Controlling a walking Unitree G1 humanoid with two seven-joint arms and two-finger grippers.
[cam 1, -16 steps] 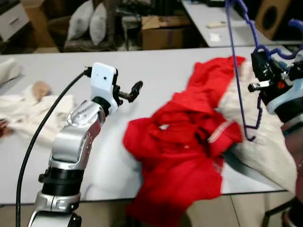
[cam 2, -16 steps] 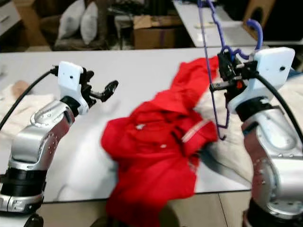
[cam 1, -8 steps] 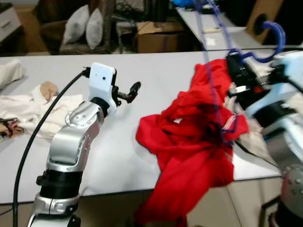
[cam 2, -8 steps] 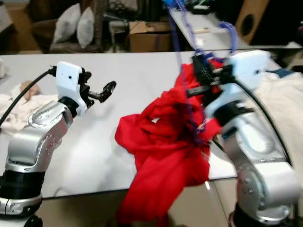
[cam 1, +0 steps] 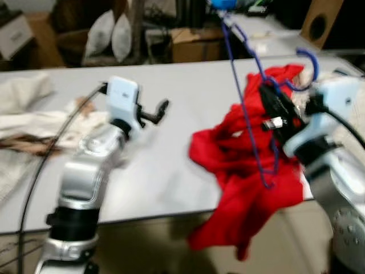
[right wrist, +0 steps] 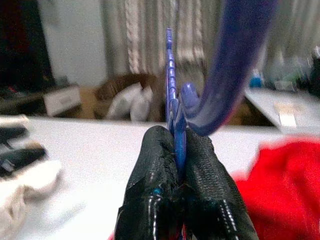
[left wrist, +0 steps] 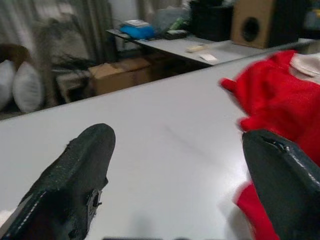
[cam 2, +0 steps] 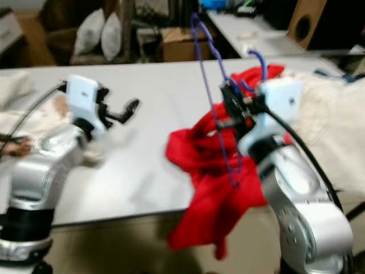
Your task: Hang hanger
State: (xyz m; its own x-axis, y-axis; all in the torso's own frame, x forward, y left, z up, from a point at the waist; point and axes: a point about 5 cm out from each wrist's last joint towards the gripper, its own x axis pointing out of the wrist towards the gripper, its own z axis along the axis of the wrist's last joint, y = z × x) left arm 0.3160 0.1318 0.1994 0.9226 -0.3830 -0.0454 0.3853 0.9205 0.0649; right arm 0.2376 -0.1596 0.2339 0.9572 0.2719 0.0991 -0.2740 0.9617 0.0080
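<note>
**Blue hanger pinched tight above the red cloth**

The right gripper (right wrist: pixel 175 165) has its two black fingers squeezed together on the blue hanger (cam 1: pixel 246 97). It holds the hanger just below the hook, up in the air over the table. The hook curls up above the fingers, and the long thin frame of the hanger stands tall, with one end hanging down in front of the red cloth (cam 1: pixel 245 177).

The red cloth lies in a heap near the front edge of the grey table (cam 1: pixel 188 97). Part of it spills over the edge and hangs down toward the floor.

The left gripper (left wrist: pixel 180 170) is well apart from the cloth, held above the bare table. Its two fingers are spread wide and hold nothing.

Pale cloths (cam 1: pixel 28 123) lie on the table on the robot's left side. Behind the table are two white pillows (cam 1: pixel 111 34) and a cardboard box (cam 1: pixel 191 45).
</note>
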